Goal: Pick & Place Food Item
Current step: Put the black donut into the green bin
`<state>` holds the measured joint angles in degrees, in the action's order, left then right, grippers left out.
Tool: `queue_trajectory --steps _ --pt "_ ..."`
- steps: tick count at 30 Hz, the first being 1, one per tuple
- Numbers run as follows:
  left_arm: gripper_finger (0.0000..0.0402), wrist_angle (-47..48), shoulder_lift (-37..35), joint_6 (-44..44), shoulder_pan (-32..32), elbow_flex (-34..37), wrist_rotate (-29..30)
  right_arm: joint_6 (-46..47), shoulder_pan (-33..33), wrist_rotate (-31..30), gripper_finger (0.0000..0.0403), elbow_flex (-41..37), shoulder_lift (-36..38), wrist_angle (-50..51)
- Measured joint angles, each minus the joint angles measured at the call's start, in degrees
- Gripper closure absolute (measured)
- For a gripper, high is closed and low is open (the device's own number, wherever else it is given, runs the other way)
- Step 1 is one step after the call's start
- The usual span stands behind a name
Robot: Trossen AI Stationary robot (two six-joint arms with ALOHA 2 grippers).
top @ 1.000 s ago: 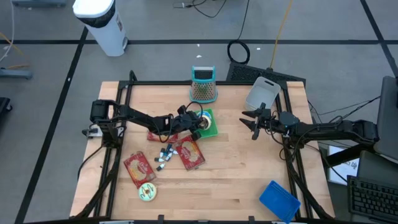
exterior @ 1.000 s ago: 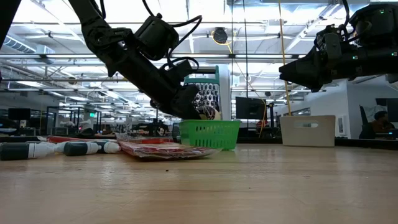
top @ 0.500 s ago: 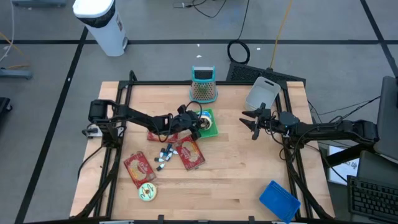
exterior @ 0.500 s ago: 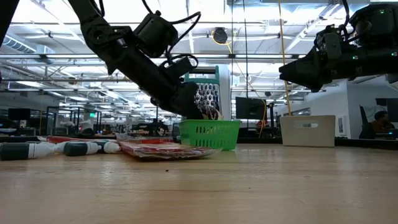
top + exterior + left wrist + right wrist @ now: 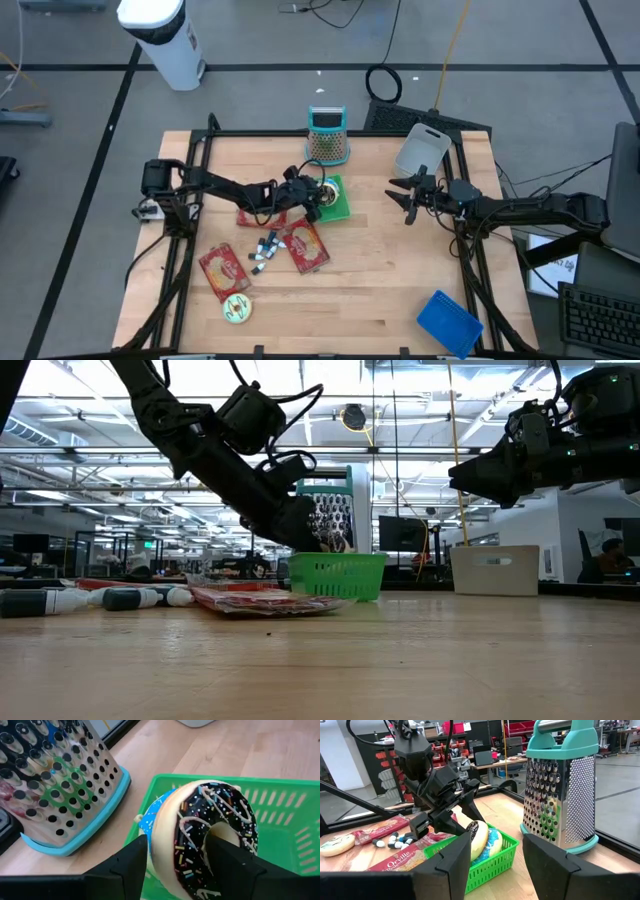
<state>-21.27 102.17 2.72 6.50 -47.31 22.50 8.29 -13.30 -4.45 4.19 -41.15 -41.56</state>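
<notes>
A chocolate donut (image 5: 200, 820) with sprinkles stands on edge in the green basket (image 5: 280, 845), leaning against a blue-frosted donut (image 5: 150, 815). The right wrist view also shows the chocolate donut (image 5: 479, 837) in the basket (image 5: 495, 860). My left gripper (image 5: 312, 197) is at the basket with its fingers open around the donut's ring. My right gripper (image 5: 402, 200) hangs open above the table to the right of the basket, holding nothing. My left gripper has one finger (image 5: 227, 860) in the chocolate donut's hole and the other finger (image 5: 127, 867) outside its pale side (image 5: 157, 845), coming slanting down from the table's left. I cannot tell whether either finger touches it. The donut rests in the basket.
A metal grater (image 5: 326, 137) with teal trim stands just behind the basket. Red snack packets (image 5: 305, 247) (image 5: 223, 270), small loose pieces (image 5: 265, 250) and a round cookie (image 5: 237, 310) lie near the front left. A white bin (image 5: 420, 155) is far right and a blue object (image 5: 448, 322) near right.
My left gripper's fingers have parted a little at the donut in the basket. The arm has kept its place and the donut stays on edge in the basket.
</notes>
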Motion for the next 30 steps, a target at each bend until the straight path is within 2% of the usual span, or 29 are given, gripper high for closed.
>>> queue_trajectory --steps 9,18,25,30 --pt "0.0201 0.1 0.0 0.69 -0.02 0.0 -0.04 0.0 0.02 0.0 0.0232 0.0 -0.02 0.02" --pt "0.0165 0.16 0.0 2.62 1.01 0.0 -5.72 0.0 0.01 0.0 0.0232 0.0 -0.01 0.02" --pt "0.0133 0.93 -0.71 1.91 1.96 0.0 -5.97 0.01 0.0 0.0 0.0232 0.0 0.0 0.16" --pt "0.0121 4.05 -4.29 -0.78 2.51 -0.01 -5.95 0.01 0.02 0.0 0.0232 0.0 -0.02 0.27"
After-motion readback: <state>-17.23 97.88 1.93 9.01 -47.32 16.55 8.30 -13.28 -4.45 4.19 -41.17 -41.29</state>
